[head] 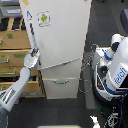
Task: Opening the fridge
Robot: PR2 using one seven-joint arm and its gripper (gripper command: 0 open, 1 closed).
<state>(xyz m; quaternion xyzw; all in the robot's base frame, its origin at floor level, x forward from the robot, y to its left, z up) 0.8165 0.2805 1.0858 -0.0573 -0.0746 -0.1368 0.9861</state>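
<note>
The fridge (62, 35) is a tall cream-white appliance in the middle of the exterior view, with a green-and-white sticker (43, 18) on its large upper door. Two lower drawers (61, 80) sit beneath. The upper door's bottom edge slants against the drawers, so the door stands slightly ajar, with a dark-and-grey handle along its left side. My grey arm reaches up from the lower left, and the gripper (34, 51) is at the door's left edge at mid height, its dark fingers closed on that edge.
A tan wooden drawer cabinet (12, 52) stands close on the exterior view's left, right behind my arm. A white-and-blue rounded robot (116, 67) with loose cables stands on the exterior view's right. Dark floor (55, 112) lies in front of the fridge.
</note>
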